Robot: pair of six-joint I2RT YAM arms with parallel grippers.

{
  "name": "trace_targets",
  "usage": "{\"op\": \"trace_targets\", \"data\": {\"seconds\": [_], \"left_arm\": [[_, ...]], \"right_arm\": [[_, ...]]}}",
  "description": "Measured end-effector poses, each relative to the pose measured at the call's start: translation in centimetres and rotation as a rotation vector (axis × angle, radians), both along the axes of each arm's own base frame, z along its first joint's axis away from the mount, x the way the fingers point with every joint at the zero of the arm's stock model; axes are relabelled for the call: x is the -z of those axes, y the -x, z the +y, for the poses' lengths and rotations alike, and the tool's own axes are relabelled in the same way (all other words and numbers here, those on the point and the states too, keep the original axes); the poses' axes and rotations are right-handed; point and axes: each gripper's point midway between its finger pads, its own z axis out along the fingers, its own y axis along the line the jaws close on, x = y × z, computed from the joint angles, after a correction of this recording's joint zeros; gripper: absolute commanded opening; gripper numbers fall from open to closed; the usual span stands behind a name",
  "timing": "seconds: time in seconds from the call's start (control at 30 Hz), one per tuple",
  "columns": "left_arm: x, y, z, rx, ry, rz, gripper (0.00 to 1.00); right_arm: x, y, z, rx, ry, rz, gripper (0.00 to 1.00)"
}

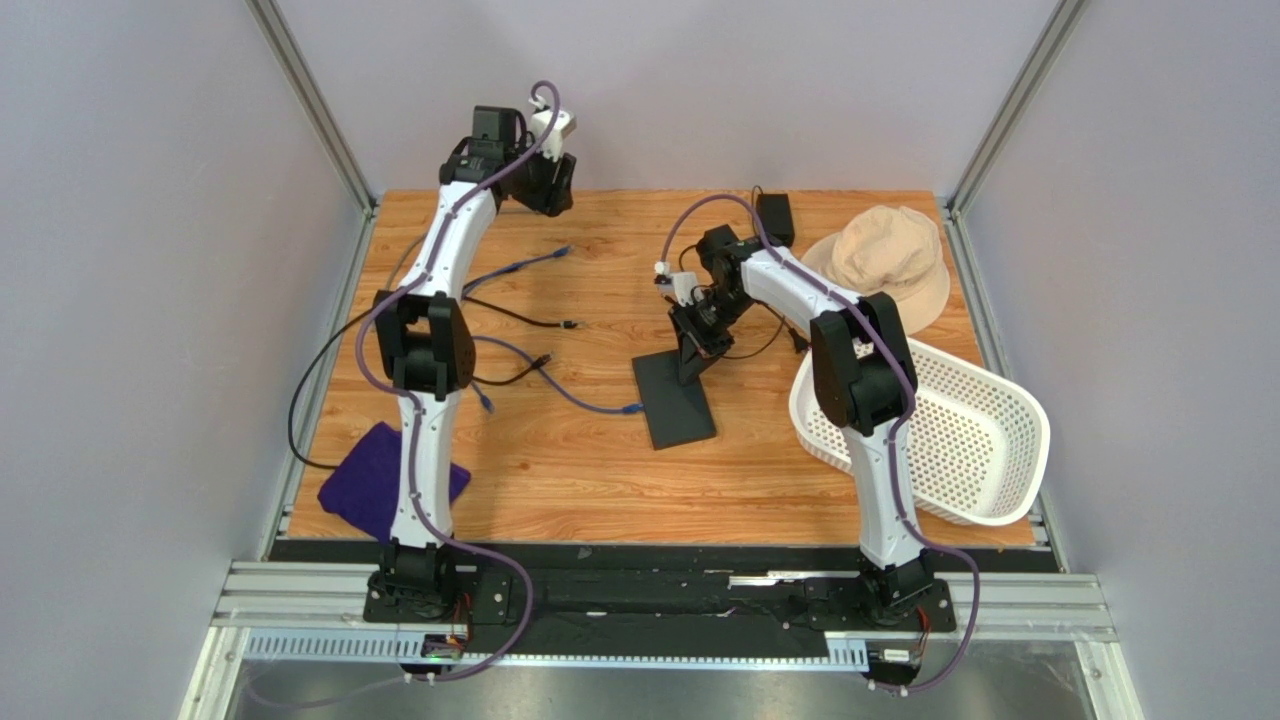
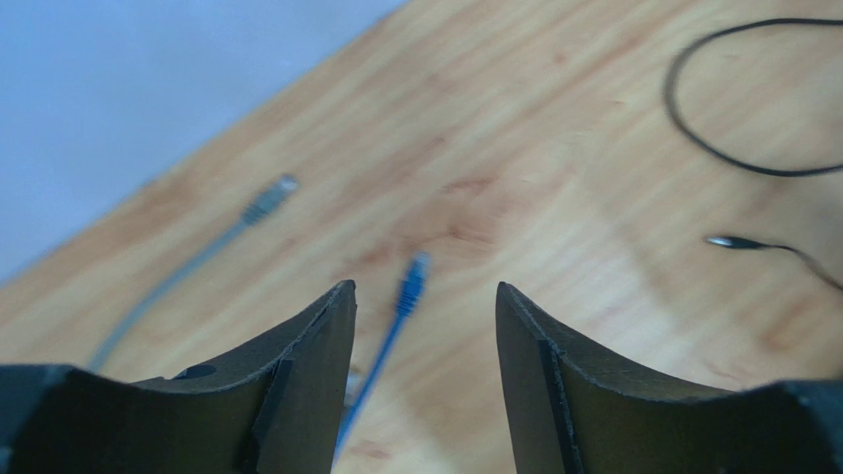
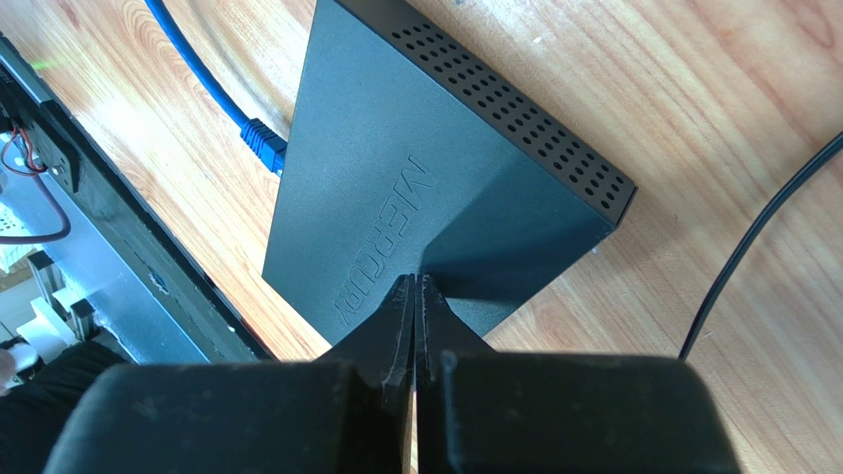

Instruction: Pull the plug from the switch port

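The switch (image 1: 672, 398) is a flat black box lying mid-table; its top (image 3: 416, 168) fills the right wrist view. A blue plug (image 3: 265, 144) on a blue cable sits at the switch's left side. My right gripper (image 3: 418, 283) is shut with nothing between its fingers, its tips down on the switch's top near one edge. My left gripper (image 2: 425, 296) is open and empty, raised over the back left of the table (image 1: 549, 188). Below it, a loose blue plug (image 2: 414, 281) shows blurred between the jaws.
A grey-blue cable end (image 2: 269, 200) and a thin black lead with a barrel tip (image 2: 732, 241) lie on the wood near the loose plug. A tan hat (image 1: 887, 258), a white perforated basket (image 1: 939, 435), a small black adapter (image 1: 775, 218) and a purple cloth (image 1: 376, 477) lie around.
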Motion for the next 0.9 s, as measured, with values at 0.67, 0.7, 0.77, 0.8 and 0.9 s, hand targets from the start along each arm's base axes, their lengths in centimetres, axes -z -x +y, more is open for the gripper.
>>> {"op": "trace_targets", "data": {"seconds": [0.67,0.7,0.77,0.8,0.9], "left_arm": [[9.8,24.8,-12.5,0.4,0.253,0.722,0.0],[10.2,25.2,-12.8,0.407,0.248,0.738,0.0],[10.7,25.5,-12.9,0.408,0.243,0.754,0.0],[11.0,25.5,-12.8,0.403,0.241,0.761,0.0],[11.9,25.5,-12.2,0.381,0.229,0.787,0.0]], "right_arm": [[-5.6,-0.6,-2.5,-0.02,0.06,-0.253,0.0],[-5.8,-0.4,-2.8,-0.021,0.066,-0.259,0.0],[-5.8,-0.2,-3.1,-0.022,0.076,-0.266,0.0],[-5.8,-0.1,-3.2,-0.022,0.082,-0.267,0.0],[-5.3,0.1,-3.6,-0.022,0.102,-0.264,0.0]]}}
